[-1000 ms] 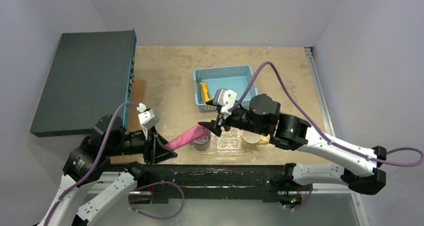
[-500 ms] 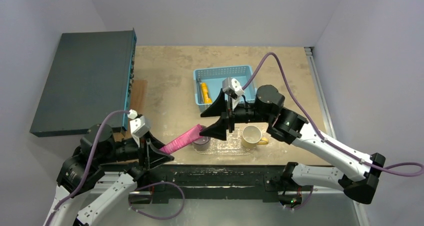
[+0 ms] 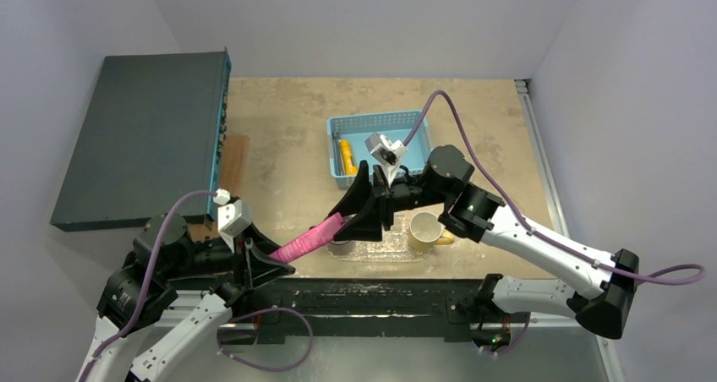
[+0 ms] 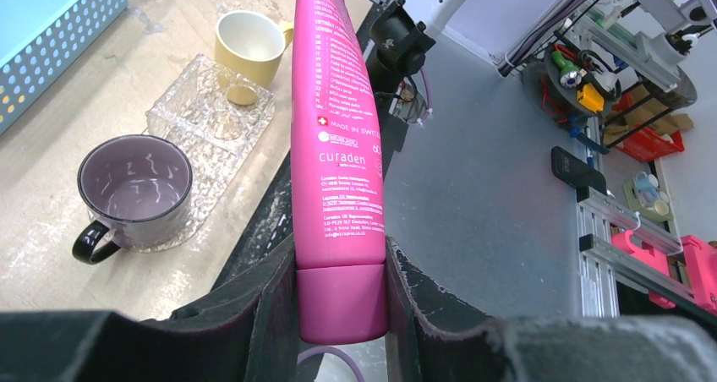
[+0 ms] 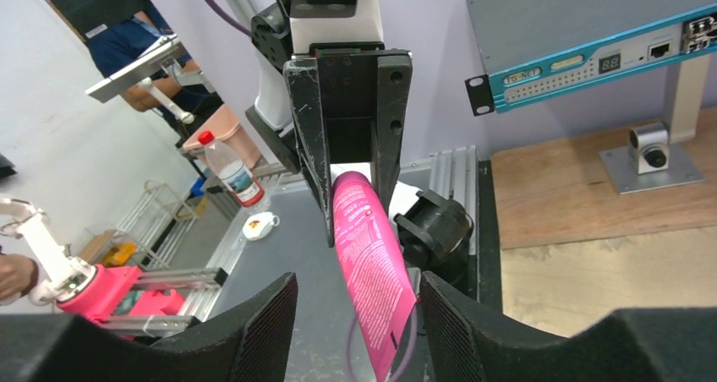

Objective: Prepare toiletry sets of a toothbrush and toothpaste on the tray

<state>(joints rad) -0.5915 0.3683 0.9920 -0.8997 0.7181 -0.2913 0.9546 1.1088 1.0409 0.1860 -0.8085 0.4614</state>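
Note:
My left gripper (image 3: pixel 269 264) is shut on the cap end of the magenta-pink tube (image 3: pixel 309 239) and holds it in the air above the table's near edge. The left wrist view (image 4: pixel 341 264) shows both fingers pressed on the cap, with the tube (image 4: pixel 336 145) pointing away. My right gripper (image 3: pixel 340 226) is open with its jaws on either side of the tube's flat end (image 5: pixel 372 264), which lies nearer the right finger (image 5: pixel 457 314). The yellow-orange tube (image 3: pixel 345 156) lies in the blue basket (image 3: pixel 372 128). The clear tray (image 3: pixel 393 248) lies near the front edge. I cannot make out any toothbrushes.
A purple mug (image 4: pixel 134 188) and a yellow mug (image 3: pixel 425 230) stand on the tray (image 4: pixel 190 103). A large grey box (image 3: pixel 144 137) fills the back left. The black mounting rail (image 3: pixel 372 293) runs along the table's front edge.
My right gripper has closed a little, turned and come around the tube's flat end. My left arm has drawn back a little towards its base with the tube.

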